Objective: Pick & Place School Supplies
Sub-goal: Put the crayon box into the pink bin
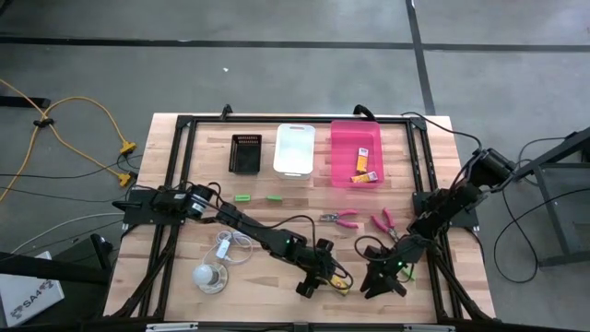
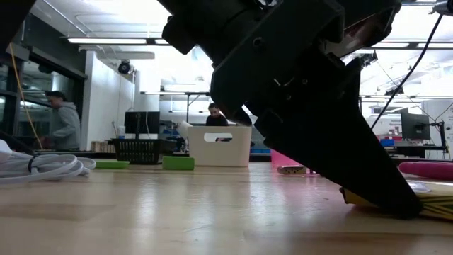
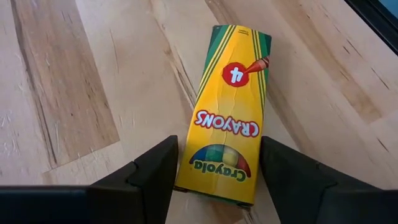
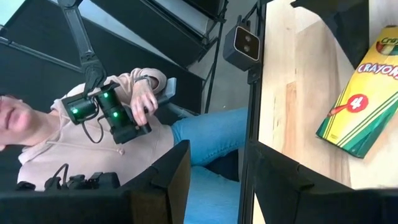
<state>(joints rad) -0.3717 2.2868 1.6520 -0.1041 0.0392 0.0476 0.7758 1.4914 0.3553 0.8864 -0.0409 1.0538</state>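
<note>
A yellow-orange crayon packet [image 3: 227, 118] lies flat on the wood near the table's near edge [image 1: 342, 287]. My left gripper [image 3: 217, 149] is down over it, a finger beside each long side. My right gripper [image 4: 217, 155] hovers open just right of it [image 1: 383, 281], over the near edge, touching nothing. Two more packets [image 1: 365, 166] lie in the pink bin [image 1: 343, 138]. Two pink-handled tools [image 1: 343, 219] [image 1: 385, 221] and three green pieces [image 1: 241, 197] [image 1: 274, 197] lie on the table. My left gripper has the crayon packet between its two part-open fingers, not yet closed on it, across its width, at the end nearest the wrist [image 3: 214, 177]. The fingers [image 3: 161, 168] come down slanting from the table's left side. The packet lies flat on the table.
A white bin [image 1: 295, 148] and a black basket [image 1: 246, 152] stand beside the pink bin at the far edge. A coiled white cord [image 1: 230, 244] and a pale disc [image 1: 210, 275] lie near the left arm. A seated person [image 4: 93, 143] shows beyond the near edge.
</note>
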